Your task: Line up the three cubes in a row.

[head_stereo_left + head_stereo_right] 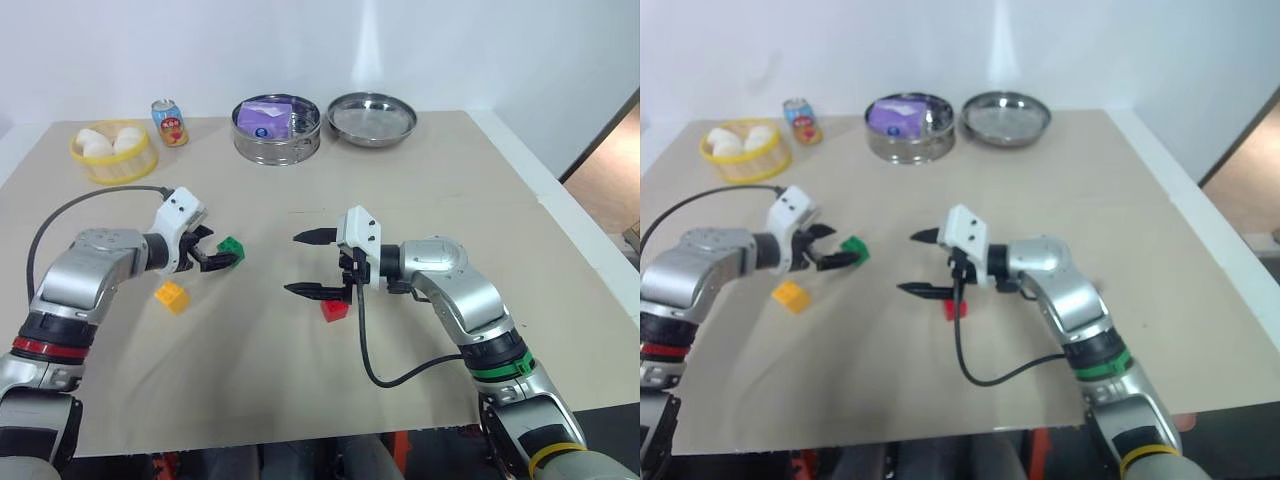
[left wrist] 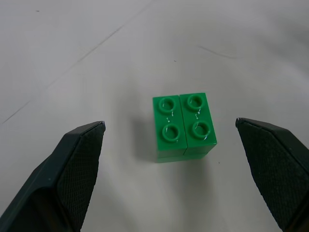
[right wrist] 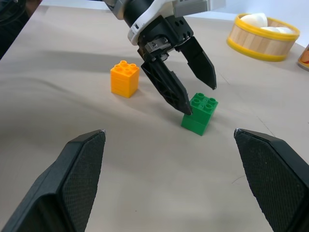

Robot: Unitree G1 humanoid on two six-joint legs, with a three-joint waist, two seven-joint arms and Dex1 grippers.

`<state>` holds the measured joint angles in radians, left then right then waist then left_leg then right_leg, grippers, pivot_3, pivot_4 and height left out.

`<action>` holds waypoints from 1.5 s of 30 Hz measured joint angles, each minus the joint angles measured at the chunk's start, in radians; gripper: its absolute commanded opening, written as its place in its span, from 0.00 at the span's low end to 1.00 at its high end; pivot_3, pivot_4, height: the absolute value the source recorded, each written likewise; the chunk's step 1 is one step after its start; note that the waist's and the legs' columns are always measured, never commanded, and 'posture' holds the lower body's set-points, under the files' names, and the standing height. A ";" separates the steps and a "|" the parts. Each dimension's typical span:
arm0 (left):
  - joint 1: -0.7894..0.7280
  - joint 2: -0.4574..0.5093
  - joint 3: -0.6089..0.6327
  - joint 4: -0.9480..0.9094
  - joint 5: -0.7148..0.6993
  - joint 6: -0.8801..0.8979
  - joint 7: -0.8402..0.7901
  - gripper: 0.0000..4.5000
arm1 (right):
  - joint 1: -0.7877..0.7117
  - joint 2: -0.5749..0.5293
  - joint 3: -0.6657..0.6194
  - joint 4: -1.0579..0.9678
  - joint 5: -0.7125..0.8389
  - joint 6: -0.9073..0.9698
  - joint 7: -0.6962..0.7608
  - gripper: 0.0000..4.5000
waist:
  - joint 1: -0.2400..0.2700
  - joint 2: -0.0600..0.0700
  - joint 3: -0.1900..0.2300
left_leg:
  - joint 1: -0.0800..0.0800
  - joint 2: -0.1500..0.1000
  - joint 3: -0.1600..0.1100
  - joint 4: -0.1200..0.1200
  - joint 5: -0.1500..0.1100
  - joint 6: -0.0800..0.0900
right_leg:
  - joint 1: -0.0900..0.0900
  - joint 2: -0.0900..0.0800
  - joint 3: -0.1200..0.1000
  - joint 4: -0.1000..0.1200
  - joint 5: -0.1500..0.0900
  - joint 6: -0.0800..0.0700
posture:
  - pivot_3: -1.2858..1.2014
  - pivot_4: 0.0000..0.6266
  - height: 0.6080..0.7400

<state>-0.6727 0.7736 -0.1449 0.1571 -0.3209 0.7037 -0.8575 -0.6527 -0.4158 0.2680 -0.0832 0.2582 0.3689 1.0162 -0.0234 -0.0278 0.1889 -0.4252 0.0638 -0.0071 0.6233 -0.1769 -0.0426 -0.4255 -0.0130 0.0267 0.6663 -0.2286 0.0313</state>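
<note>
1. The right gripper (image 1: 312, 264) is spread wide and holds nothing; the red cube (image 1: 334, 310) lies on the table (image 1: 450, 180) just beneath its wrist.
2. The left gripper (image 3: 198, 99) is also spread, empty, tilted down over the green cube (image 2: 184, 126), which sits between its fingertips (image 2: 79, 159); one tip is at the cube's edge.
3. The yellow cube (image 1: 172, 296) sits near the left gripper, on its near side.
4. Well beyond both: a can (image 1: 169, 122), a basket (image 1: 113, 150), two steel pans (image 1: 278, 128).

Scene was bright, evenly lit from overhead. Soft shadows lay on worktop (image 1: 420, 200). Bright streak showed on rear wall (image 1: 365, 45). Right eye view was slightly soft; wrist views sharp.
</note>
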 measured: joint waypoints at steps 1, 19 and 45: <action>-0.008 0.000 -0.006 0.009 0.007 -0.002 -0.006 1.00 | 0.000 0.000 0.000 0.000 -0.002 0.000 0.000 0.98 | 0.000 0.000 0.000 | 0.000 0.000 0.000 0.000 0.000 0.000 | 0.000 0.000 0.000 0.000 0.000 0.000 | 0.52 0.24 1.00; -0.050 -0.053 -0.042 0.100 0.093 -0.004 -0.043 0.30 | 0.005 -0.006 0.000 0.000 -0.012 -0.007 -0.015 1.00 | 0.000 0.000 0.000 | -0.001 0.000 0.000 0.001 0.000 0.000 | 0.000 0.000 0.000 0.000 0.000 0.001 | 0.52 0.24 1.00; 0.081 0.007 -0.164 -0.342 0.085 -0.112 -0.367 0.30 | 0.203 -0.221 -0.126 -0.286 0.140 0.158 0.007 1.00 | 0.000 0.000 0.000 | -0.001 0.000 0.000 0.003 0.000 0.000 | 0.000 0.000 0.001 0.001 0.000 0.001 | 0.52 0.24 1.00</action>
<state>-0.5921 0.7810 -0.3086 -0.1852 -0.2354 0.5917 -1.2244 -0.4501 -0.6371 0.1423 -0.3696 0.3982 0.5267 1.0233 -0.0235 -0.0280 0.1888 -0.4261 0.0638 -0.0073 0.6260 -0.1766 -0.0421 -0.4254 -0.0130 0.0274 0.6670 -0.2281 0.0325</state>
